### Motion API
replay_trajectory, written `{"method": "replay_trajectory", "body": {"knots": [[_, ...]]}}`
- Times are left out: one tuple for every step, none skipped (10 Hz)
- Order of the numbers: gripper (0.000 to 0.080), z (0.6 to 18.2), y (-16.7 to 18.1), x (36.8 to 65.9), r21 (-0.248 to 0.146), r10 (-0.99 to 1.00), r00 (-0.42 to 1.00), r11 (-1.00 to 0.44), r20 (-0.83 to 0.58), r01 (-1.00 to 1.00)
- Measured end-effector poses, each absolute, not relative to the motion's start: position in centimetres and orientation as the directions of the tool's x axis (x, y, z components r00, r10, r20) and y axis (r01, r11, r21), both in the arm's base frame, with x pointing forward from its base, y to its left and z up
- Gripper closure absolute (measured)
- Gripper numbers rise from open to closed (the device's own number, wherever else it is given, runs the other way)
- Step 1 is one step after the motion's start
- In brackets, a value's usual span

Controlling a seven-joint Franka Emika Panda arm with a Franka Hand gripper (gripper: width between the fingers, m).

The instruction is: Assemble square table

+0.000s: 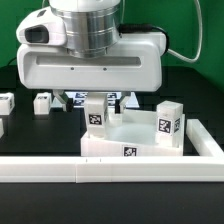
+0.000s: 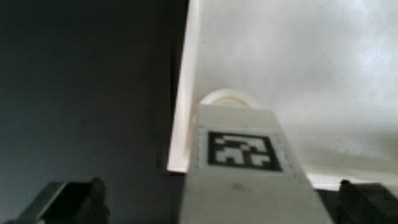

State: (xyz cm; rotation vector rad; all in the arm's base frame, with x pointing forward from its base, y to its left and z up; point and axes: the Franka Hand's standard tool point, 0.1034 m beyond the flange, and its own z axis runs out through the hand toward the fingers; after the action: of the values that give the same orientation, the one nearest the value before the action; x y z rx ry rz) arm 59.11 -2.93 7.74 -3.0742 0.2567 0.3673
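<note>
The square table's white slab point(image 1: 120, 140) lies flat near the front, with a black-white tag on its near edge. One white tagged leg point(image 1: 95, 113) stands upright at the slab's corner on the exterior view's left, directly under my gripper point(image 1: 95, 96). In the wrist view this leg point(image 2: 244, 160) rises between my dark fingertips point(image 2: 75, 200) beside the slab point(image 2: 302, 70). My gripper point(image 2: 217, 205) is open, with a gap on each side of the leg. A second leg point(image 1: 168, 124) stands on the slab's side toward the exterior view's right.
A long white border rail point(image 1: 100, 173) runs along the front and turns back at the exterior view's right. Three loose white pieces lie on the black table at the left. The marker board point(image 1: 78, 98) lies behind the slab.
</note>
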Motion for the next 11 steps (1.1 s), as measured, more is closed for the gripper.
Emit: {"method": "replay_trajectory", "body": {"knots": [[0.0151,7.66,-2.64,59.07,-0.014,-0.166,0.957,-0.985,-0.238,-0.174],[0.0151,7.63,-2.53,59.04,-0.014,-0.164,0.957,-0.985,-0.238,-0.172],[0.0151,7.62,-2.66,59.05,-0.014,-0.165,0.957,-0.985,-0.237,-0.174],[0.0272,7.6,-2.68,59.03,-0.014,-0.166,0.957,-0.985,-0.238,-0.174],[0.0407,7.59,-2.67,59.02,-0.014,-0.166,0.957,-0.985,-0.238,-0.174],[0.0407,7.59,-2.68,59.02,-0.014,-0.166,0.957,-0.985,-0.238,-0.174],[0.0512,7.59,-2.68,59.01,-0.014,-0.166,0.957,-0.985,-0.238,-0.174],[0.0512,7.59,-2.68,59.01,-0.014,-0.166,0.957,-0.985,-0.238,-0.174],[0.0512,7.59,-2.68,59.01,-0.014,-0.166,0.957,-0.985,-0.238,-0.174],[0.0512,7.59,-2.68,59.01,-0.014,-0.166,0.957,-0.985,-0.238,-0.174],[0.0512,7.59,-2.68,59.01,-0.014,-0.166,0.957,-0.985,-0.238,-0.174]]}}
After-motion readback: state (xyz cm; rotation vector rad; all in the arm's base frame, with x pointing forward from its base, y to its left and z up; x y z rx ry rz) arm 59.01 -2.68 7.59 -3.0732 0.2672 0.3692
